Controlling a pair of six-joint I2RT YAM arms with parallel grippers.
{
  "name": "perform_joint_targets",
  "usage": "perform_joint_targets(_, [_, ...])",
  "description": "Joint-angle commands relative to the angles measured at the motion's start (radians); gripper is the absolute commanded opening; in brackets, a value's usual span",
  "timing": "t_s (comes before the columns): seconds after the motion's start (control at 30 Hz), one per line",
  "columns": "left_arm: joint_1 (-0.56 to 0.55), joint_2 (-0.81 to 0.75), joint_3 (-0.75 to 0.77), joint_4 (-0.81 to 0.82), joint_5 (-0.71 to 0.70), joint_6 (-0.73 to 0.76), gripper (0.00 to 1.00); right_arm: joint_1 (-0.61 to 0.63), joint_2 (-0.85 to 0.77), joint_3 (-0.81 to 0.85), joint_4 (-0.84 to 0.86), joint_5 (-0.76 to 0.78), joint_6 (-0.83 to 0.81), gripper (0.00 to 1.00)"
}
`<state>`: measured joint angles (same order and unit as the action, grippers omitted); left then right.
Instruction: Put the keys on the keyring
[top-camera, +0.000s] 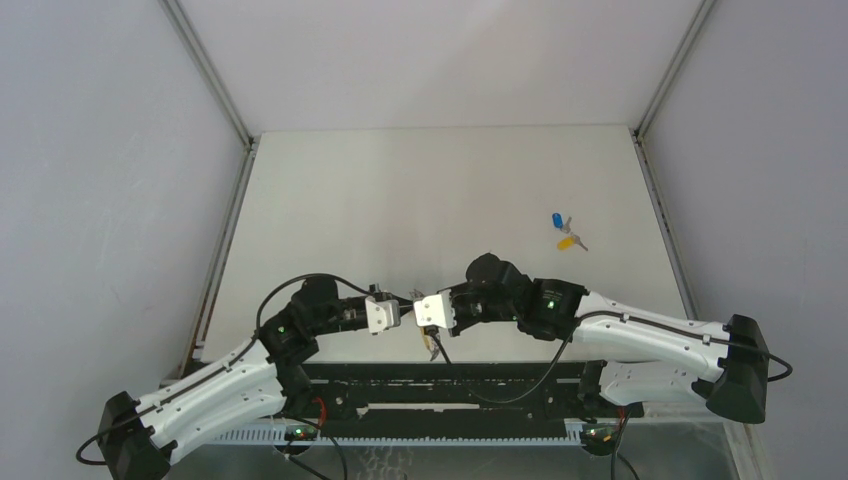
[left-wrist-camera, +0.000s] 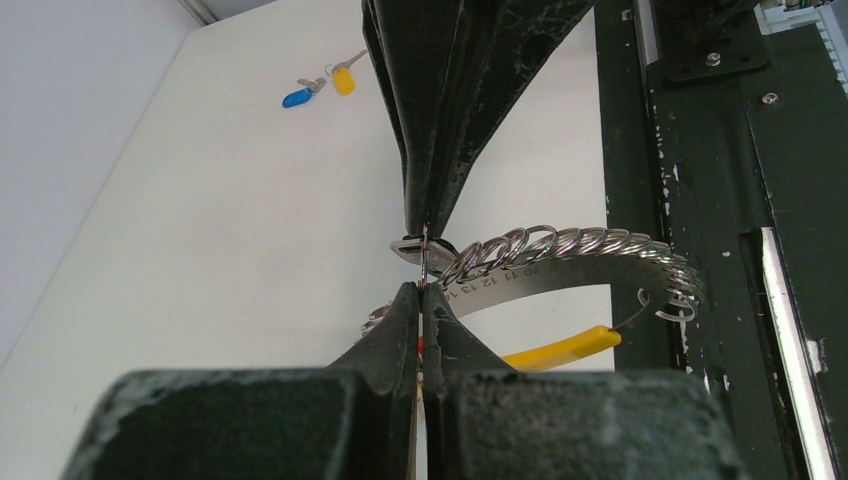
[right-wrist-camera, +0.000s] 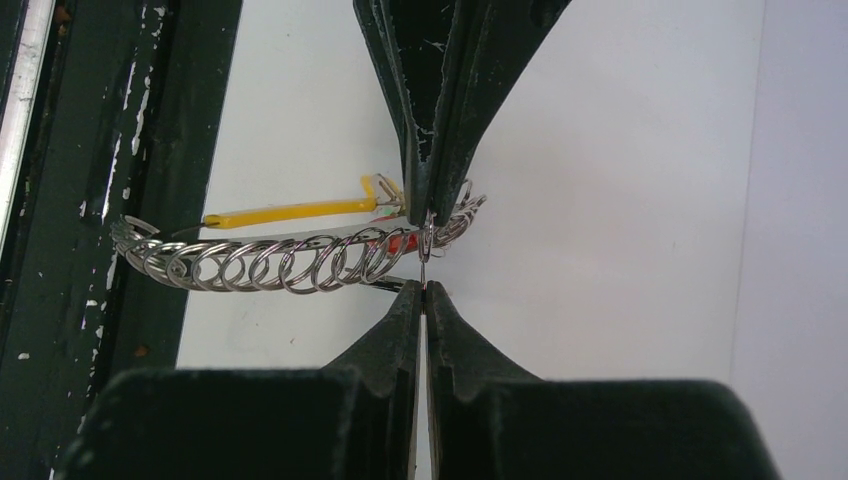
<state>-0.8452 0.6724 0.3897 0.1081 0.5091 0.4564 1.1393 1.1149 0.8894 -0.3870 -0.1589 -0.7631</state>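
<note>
The keyring (left-wrist-camera: 560, 245) is a curved metal band strung with many small wire rings, with a yellow strip (left-wrist-camera: 560, 348) on it. It hangs between the two arms near the table's front edge (top-camera: 432, 347). My left gripper (left-wrist-camera: 423, 290) is shut on one thin ring at the band's end. My right gripper (right-wrist-camera: 425, 288) is shut on that same ring from the opposite side, tip to tip with the left (top-camera: 402, 308) (top-camera: 414, 306). A small red piece (right-wrist-camera: 400, 243) shows by the ring. Two keys lie far off on the table, blue-headed (top-camera: 557, 220) and yellow-headed (top-camera: 567, 241).
The black mounting rail (top-camera: 450, 385) runs along the near edge just under the hanging keyring. White walls close in the table (top-camera: 420, 190) on the left, right and back.
</note>
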Motion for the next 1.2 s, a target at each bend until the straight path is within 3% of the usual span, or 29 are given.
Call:
perform_joint_targets(0.0, [-0.005,-0.011,0.056,0.065,0.022,0.006,0.0,0.008,-0.007,0.043,0.064,-0.004,-0.003,0.0])
perform_joint_targets(0.6, [-0.006,-0.015,0.05,0.087,0.026,-0.008,0.01,0.019,-0.008,0.043,0.081,-0.031,0.002,0.0])
perform_joint_targets(1.17, [-0.006,-0.02,0.044,0.123,0.006,-0.05,0.0,0.052,0.005,0.028,0.164,0.04,0.032,0.0])
